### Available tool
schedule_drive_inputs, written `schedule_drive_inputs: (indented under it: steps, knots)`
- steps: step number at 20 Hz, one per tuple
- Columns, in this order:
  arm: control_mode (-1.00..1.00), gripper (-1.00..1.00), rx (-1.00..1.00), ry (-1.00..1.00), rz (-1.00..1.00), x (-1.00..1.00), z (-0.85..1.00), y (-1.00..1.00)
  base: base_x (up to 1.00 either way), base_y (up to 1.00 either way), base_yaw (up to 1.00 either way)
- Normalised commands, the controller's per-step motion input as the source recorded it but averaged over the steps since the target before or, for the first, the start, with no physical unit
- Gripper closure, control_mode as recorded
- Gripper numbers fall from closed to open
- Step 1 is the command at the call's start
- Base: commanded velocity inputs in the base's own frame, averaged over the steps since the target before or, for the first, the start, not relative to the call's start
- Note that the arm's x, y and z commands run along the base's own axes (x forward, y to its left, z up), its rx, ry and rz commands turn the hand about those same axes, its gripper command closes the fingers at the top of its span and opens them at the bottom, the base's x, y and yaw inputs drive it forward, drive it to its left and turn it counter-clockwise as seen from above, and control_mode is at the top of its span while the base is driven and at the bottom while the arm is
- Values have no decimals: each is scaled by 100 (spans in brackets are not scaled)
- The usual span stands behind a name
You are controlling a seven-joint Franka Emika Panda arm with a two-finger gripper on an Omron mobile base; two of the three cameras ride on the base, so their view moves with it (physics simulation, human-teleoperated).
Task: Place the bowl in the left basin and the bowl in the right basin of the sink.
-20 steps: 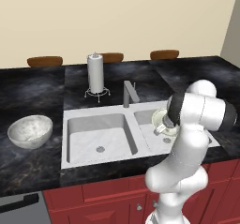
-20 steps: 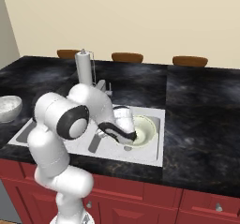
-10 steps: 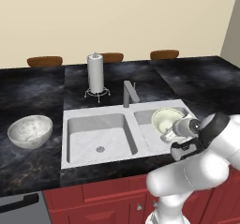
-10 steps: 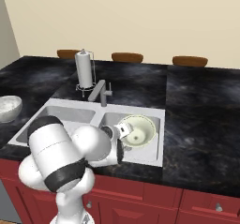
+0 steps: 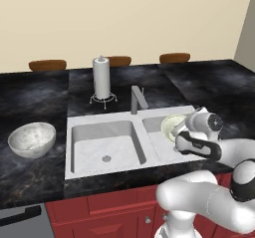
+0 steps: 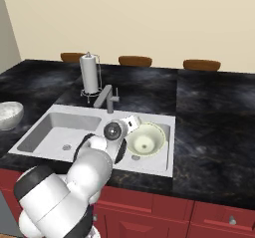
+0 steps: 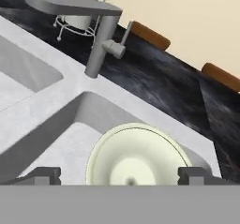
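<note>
Kitchen: double sink point(image 5: 117, 123), faucet point(image 5: 137, 98), dark counter point(image 5: 45, 92), probably stone.

You have a pale cream bowl point(image 6: 144, 141) sitting upright in the right basin point(image 6: 162, 155) of the white-grey marbled sink point(image 5: 94, 120), filling only part of that recess. Your other bowl point(image 5: 31, 139), grey-white and speckled, rests upright on the dark counter, well left of the sink. The left basin point(image 5: 107, 146) shows its small round drain.

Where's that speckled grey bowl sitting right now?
The speckled grey bowl sits on the black counter left of the sink, beside the left basin; the right base view shows it at the left edge.
</note>
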Motion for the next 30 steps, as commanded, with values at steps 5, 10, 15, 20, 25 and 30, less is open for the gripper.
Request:
schedule_drive_inputs:
  steps: [5,10,15,20,25,30]
  knots:
    - [-100,-100,26,9,0,47,79,1,0,0,0]
    - [-100,-100,30,22,0,40,41,6,0,0,0]
    - [-100,-100,24,20,0,13,0,19,0,0,0]
    - [-100,-100,8,22,1,0,-7,55,0,0,0]
    - [-100,-100,-2,18,4,0,0,84,0,0,0]
    - [-100,-100,-1,9,1,-9,-1,75,0,0,0]
